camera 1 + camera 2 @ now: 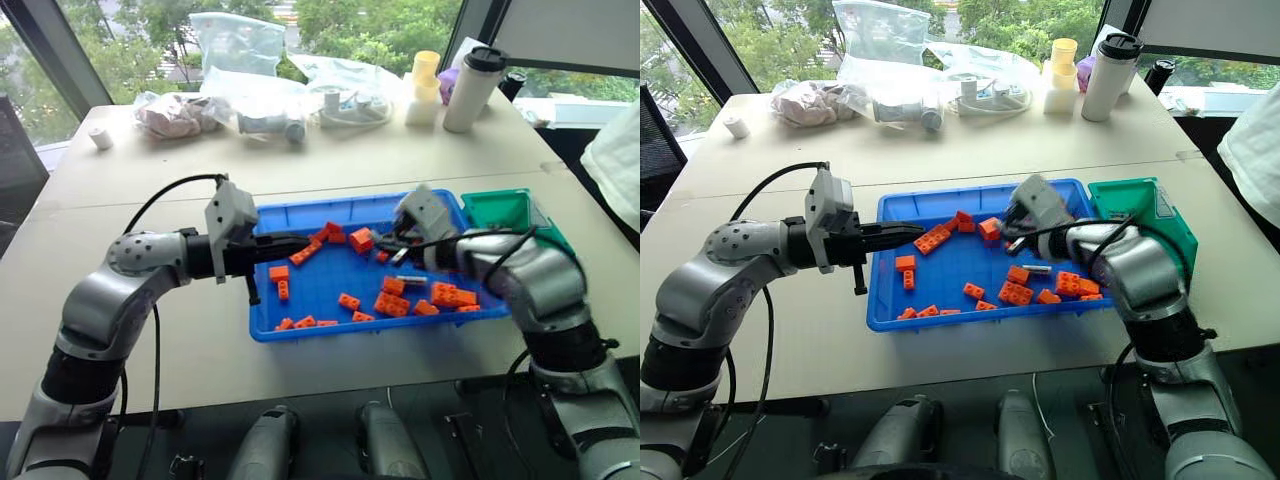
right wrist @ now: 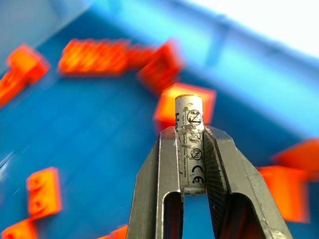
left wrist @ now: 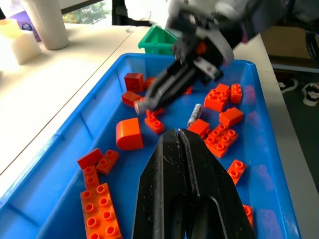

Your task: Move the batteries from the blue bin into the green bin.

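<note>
Gripping one battery (image 2: pixel 190 144) lengthwise, tip protruding past its fingers, right gripper (image 2: pixel 191 149) hangs over blue bin (image 1: pixel 300 325). Second battery (image 3: pixel 194 115) lies among orange bricks (image 1: pixel 391 303). Left gripper (image 3: pixel 179 137) closed.

I see a dull silver metal battery (image 2: pixel 189 144) with printed marks, pinched between scuffed matt black fingers (image 2: pixel 162 169). Blue bin (image 3: pixel 60 149) and green bin (image 1: pixel 495 208) look like smooth glossy plastic, bricks (image 3: pixel 102 209) shiny studded plastic, tabletop (image 1: pixel 350 150) matt beige.
</note>
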